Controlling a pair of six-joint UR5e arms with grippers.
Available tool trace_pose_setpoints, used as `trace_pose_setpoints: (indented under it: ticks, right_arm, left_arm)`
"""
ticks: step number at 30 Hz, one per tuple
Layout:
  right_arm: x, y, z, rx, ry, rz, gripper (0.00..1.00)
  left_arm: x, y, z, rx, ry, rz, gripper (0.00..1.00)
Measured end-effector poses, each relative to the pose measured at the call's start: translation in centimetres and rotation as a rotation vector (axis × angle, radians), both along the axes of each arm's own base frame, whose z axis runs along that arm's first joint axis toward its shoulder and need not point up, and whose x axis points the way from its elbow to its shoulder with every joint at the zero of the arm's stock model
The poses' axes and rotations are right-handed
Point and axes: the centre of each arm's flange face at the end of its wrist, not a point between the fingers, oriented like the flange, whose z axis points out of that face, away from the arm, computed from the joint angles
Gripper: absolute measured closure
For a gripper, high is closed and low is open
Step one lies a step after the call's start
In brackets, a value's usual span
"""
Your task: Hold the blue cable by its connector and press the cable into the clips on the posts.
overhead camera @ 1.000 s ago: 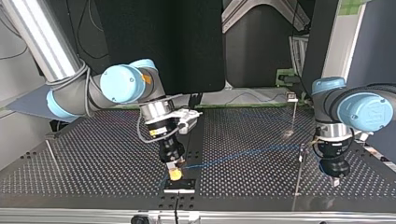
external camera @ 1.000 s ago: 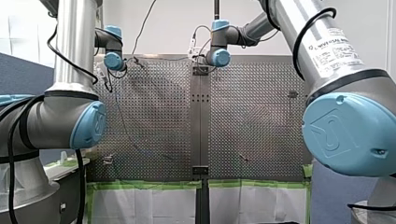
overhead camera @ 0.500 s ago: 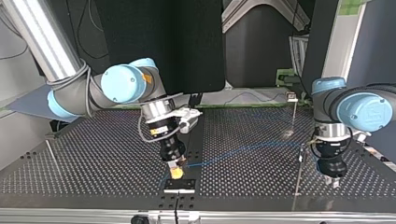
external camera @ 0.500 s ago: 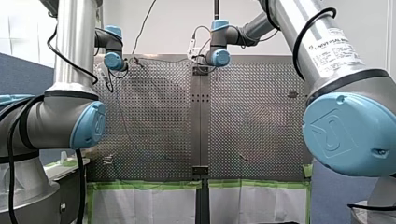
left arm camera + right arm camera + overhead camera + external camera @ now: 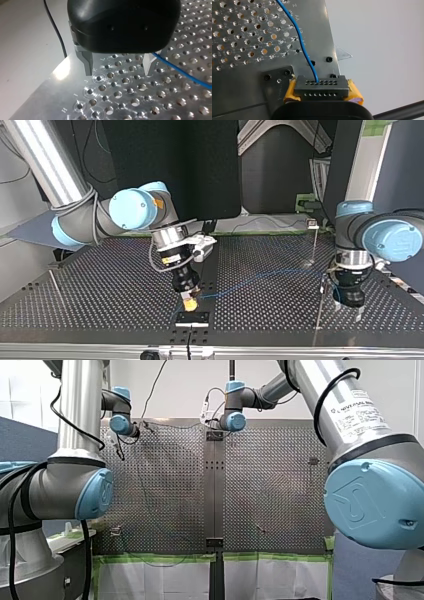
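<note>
Two tools work over the perforated surface (image 5: 100, 285) in the top view. At about seven o'clock from the view's middle, my right tool (image 5: 189, 305), yellow-padded, is clamped on the dark connector (image 5: 321, 88), low over the surface. From it the blue cable (image 5: 250, 281) runs toward three o'clock, rising slightly to the top of a thin post (image 5: 320, 307). At that post's three o'clock hangs my left tool (image 5: 348, 311), its metal fingers (image 5: 87, 65) spread apart with nothing between them. The cable passes just beside one finger.
</note>
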Motion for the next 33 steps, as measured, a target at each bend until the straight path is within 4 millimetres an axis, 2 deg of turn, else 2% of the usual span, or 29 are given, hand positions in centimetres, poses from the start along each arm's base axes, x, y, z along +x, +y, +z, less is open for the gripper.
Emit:
trace_pose_setpoints:
  ticks: [12, 33]
  right_arm:
    - [0.4, 0.5, -0.1, 0.003, 0.008, 0.008, 1.00]
    - [1.3, 1.9, -0.4, 0.020, 0.026, 0.029, 1.00]
  left_arm:
    - [-3.9, 0.5, -0.3, 0.022, 0.088, 0.061, 0.00]
    - [-13.8, -3.9, -2.2, 0.050, 0.272, -0.038, 0.00]
